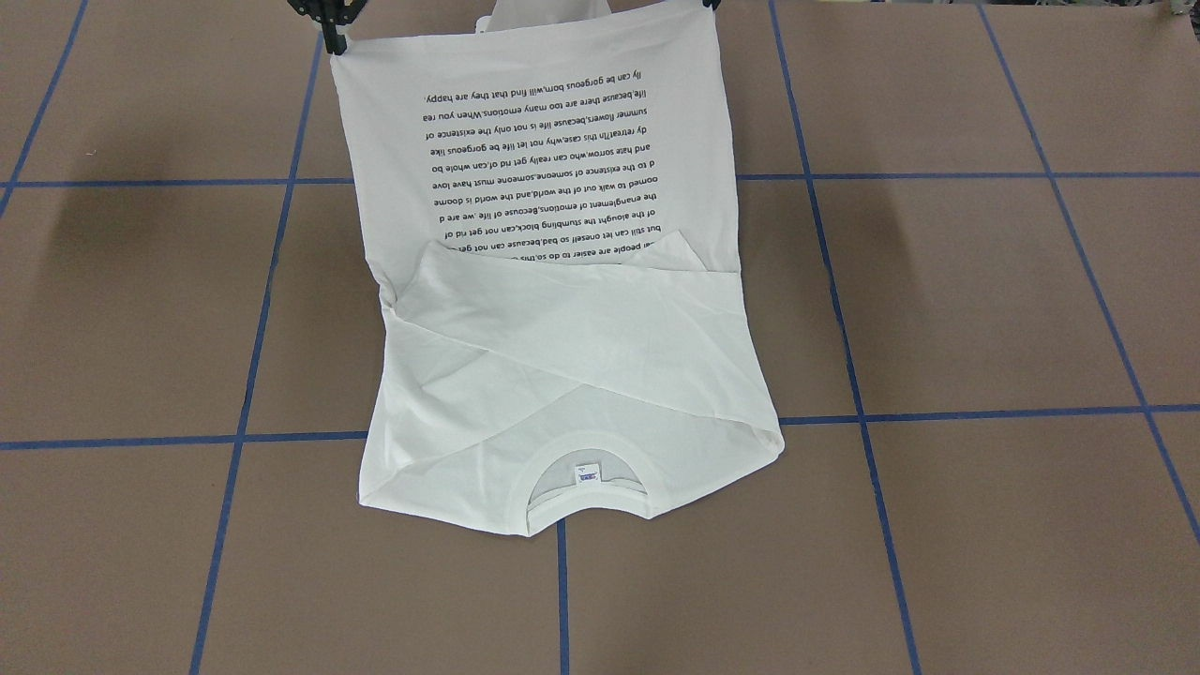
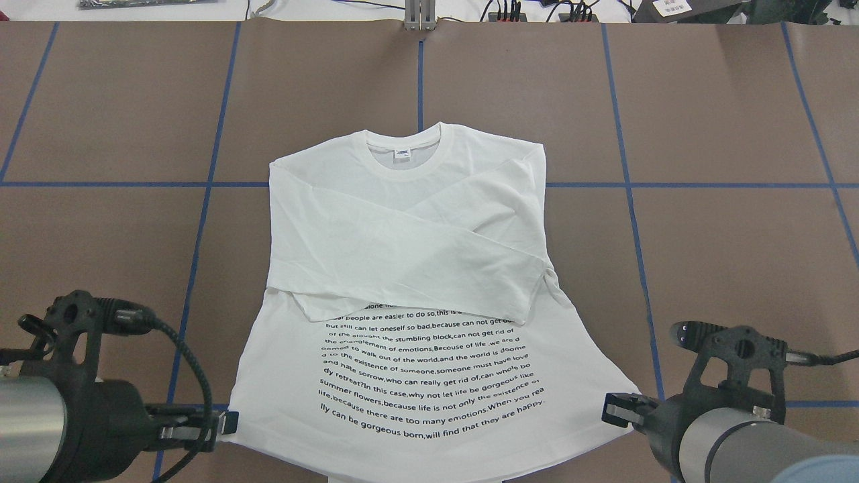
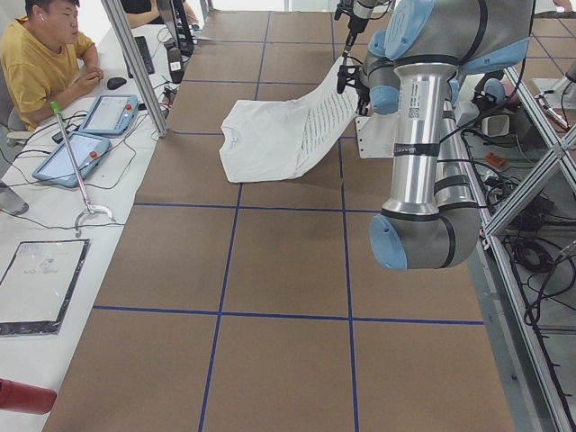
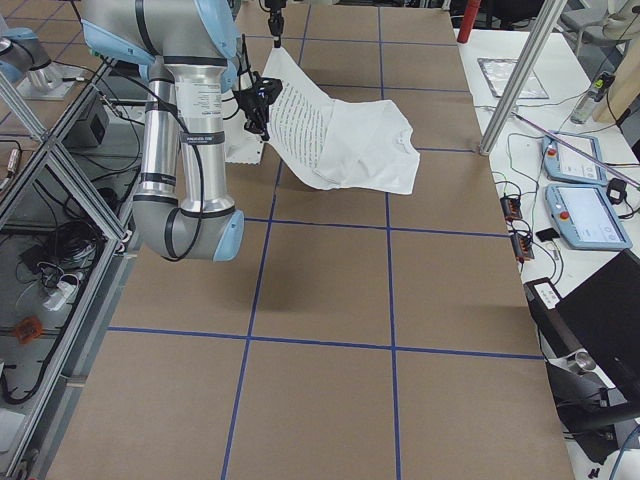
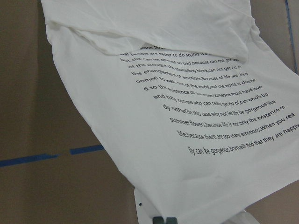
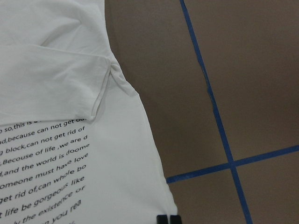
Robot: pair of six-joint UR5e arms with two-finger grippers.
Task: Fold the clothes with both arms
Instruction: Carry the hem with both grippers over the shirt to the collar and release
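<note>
The white long-sleeved T-shirt (image 2: 402, 228) lies text side up, with both sleeves folded across the chest. Its collar (image 2: 402, 142) and blue neck label (image 1: 588, 475) are at the far end from me. My left gripper (image 2: 228, 424) is shut on the left hem corner and my right gripper (image 2: 614, 409) is shut on the right hem corner. Both hold the hem lifted off the table, so the printed lower half slopes up toward me (image 1: 553, 141). The left wrist view (image 5: 187, 116) and right wrist view (image 6: 56, 93) show the cloth hanging from the fingertips.
The brown table (image 2: 725, 268) is marked with blue tape lines (image 2: 631, 201). An operator (image 3: 45, 54) sits at a side bench with tablets (image 3: 72, 153). An upright metal pole (image 3: 135, 63) stands at the table's edge. More pendants (image 4: 590, 215) lie on the other side bench.
</note>
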